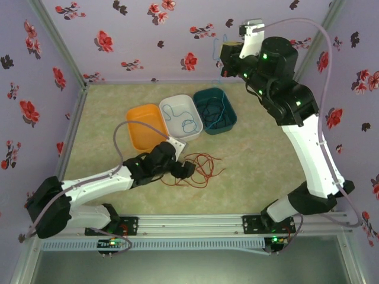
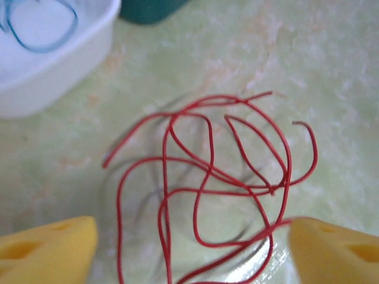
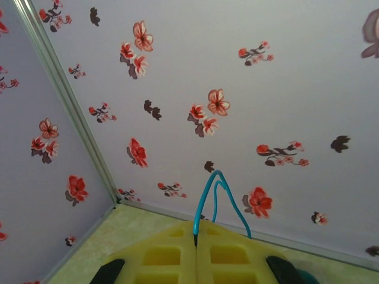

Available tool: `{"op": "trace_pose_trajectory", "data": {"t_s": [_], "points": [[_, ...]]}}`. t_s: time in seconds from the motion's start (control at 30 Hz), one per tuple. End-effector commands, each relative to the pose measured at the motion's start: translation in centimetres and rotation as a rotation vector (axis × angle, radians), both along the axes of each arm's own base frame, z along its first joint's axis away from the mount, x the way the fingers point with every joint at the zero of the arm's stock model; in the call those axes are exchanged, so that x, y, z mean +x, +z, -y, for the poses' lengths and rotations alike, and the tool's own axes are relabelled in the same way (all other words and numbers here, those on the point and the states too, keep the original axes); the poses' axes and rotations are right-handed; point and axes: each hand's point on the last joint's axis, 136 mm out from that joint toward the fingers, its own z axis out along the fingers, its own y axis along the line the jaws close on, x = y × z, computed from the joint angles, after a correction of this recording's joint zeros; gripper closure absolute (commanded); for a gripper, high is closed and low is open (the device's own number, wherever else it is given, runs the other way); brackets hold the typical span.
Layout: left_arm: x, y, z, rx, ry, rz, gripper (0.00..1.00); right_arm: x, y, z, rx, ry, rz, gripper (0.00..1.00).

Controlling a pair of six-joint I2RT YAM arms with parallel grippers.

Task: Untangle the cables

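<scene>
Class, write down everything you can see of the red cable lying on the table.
The red cable is more than one thin, smooth wire, plastic-coated by the look of it. It lies flat on the pale green table in a loose tangle of overlapping loops, with free ends poking out. It sits near the white tray, outside it. The open left gripper straddles its near side, and one strand seems to meet a yellow fingertip.

Red cable: thin, smooth, faintly glossy sheath, between my left pincer's wide-apart pads.
Pads: yellow, matt.
Table: mottled green, matt, under that pincer.
White tray: smooth plastic, ahead-left.
Blue cable: smooth sheath, pinched in my right pincer.
</scene>
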Motion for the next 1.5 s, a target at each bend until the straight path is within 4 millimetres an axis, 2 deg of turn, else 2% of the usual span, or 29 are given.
{"op": "trace_pose_trajectory", "data": {"t_s": [0.0,0.1,0.23,0.43,0.57,0.87,1.07,1.23,1.47], "points": [[1.4,3.8,-1.0,-0.031,0.080,0.114,0.00,0.7,1.2,-1.0,0.066,0.043,0.016,1.00],[2.1,5.6,-2.9,-0.032,0.158,0.185,0.00,2.2,0.3,-2.0,0.078,0.063,-0.008,1.00],[2.9,7.5,-6.7,-0.014,0.313,0.274,0.00,4.0,-0.8,-3.3,0.096,0.095,-0.041,1.00],[3.0,10.0,-11.9,-0.056,0.510,0.372,0.00,6.7,-2.2,-5.2,0.121,0.142,-0.080,1.00],[2.8,10.9,-14.2,-0.108,0.589,0.399,0.00,8.6,-3.8,-6.6,0.124,0.170,-0.098,1.00],[3.0,11.0,-16.1,-0.117,0.651,0.388,0.00,12.4,-7.4,-8.7,0.110,0.196,-0.146,1.00],[3.3,10.7,-16.5,-0.107,0.674,0.375,0.00,13.8,-10.3,-9.1,0.079,0.190,-0.211,1.00],[3.5,10.3,-16.6,-0.092,0.688,0.361,0.00,14.3,-13.5,-9.3,0.043,0.198,-0.303,1.00],[3.8,10.1,-16.5,-0.085,0.691,0.349,0.00,13.6,-18.9,-9.9,-0.023,0.248,-0.486,1.00]]}}
